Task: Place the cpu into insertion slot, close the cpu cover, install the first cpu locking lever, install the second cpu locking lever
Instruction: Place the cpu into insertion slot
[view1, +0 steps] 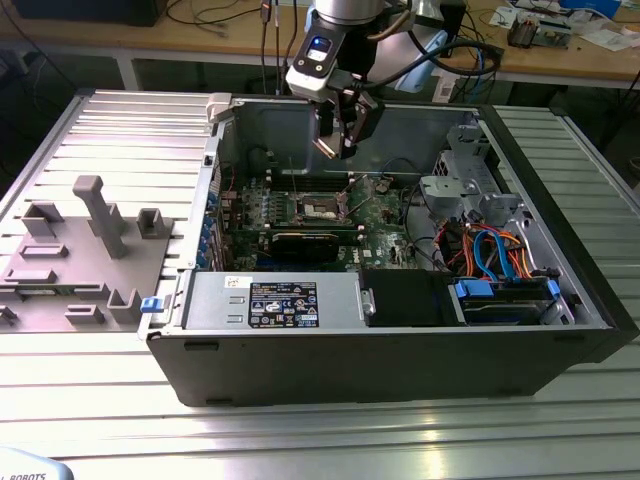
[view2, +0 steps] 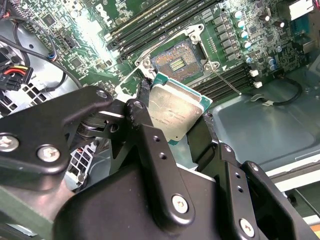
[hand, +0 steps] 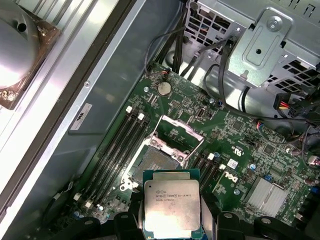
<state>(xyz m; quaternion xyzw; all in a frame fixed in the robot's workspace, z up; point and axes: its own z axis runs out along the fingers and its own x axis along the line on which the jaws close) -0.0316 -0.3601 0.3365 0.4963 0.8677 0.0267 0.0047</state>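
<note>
Silver-topped cpu (hand: 171, 209) aloft near bare insertion slot (hand: 152, 162), cpu cover (hand: 181, 127) open.

Open computer case (view1: 380, 365) on slatted table (view1: 300, 440); grey fixture (view1: 90, 240) beside.

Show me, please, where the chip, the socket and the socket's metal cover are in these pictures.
chip (hand: 171, 207): first wrist view, middle of its silver top.
socket (view2: 176, 64): second wrist view, its dark centre.
cover (hand: 169, 148): first wrist view, the silver frame bar beside the socket.

Ribbed alu table (view1: 300, 440) carries open PC case (view1: 400, 370) w/ grey fixture block (view1: 85, 260) beside it.
</note>
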